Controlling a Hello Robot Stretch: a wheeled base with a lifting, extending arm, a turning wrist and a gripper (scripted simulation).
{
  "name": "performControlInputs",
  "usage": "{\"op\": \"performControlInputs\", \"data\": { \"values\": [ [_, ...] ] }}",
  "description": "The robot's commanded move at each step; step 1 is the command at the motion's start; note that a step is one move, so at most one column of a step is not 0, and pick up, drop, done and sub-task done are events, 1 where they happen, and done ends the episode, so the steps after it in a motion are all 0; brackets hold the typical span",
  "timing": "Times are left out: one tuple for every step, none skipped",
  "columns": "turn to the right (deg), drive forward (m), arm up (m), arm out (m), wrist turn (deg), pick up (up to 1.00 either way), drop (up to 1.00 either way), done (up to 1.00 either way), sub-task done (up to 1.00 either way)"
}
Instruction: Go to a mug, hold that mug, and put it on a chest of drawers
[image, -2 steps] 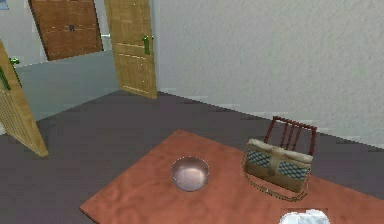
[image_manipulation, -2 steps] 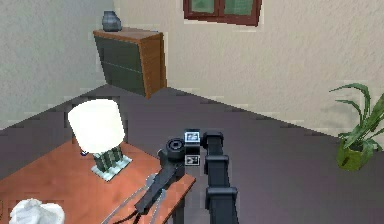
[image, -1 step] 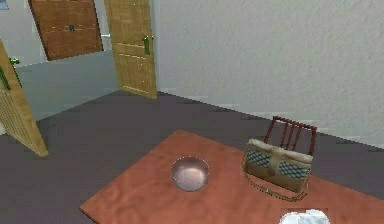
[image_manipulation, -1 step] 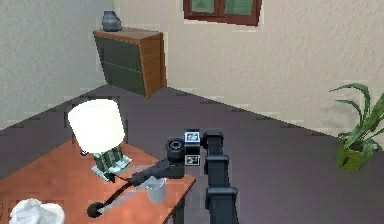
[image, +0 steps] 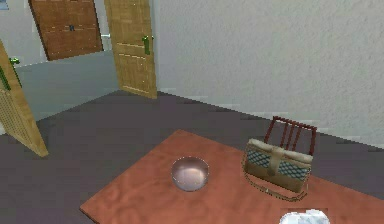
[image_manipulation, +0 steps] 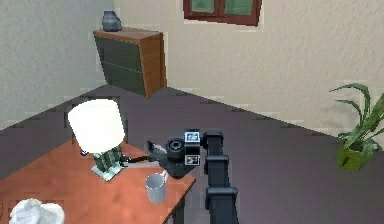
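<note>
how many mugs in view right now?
1: a grey-blue mug on the table, near the gripper in the arm side view. What stands on the chest of drawers looks like a vase. The lamp may hide more.

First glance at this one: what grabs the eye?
In the arm side view, a white-shaded lamp stands on the reddish table, with the gripper near a small bluish mug. Against the far wall stands a chest of drawers. The forward view shows a bowl.
</note>
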Motion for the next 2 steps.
{"op": "performControlInputs", "data": {
  "values": [
    [0.0, 0.00, 0.00, 0.00, 12.0, 0.00, 0.00, 0.00, 0.00],
    [0.0, 0.00, -0.30, 0.00, 0.0, 0.00, 0.00, 0.00, 0.00]
  ]
}}
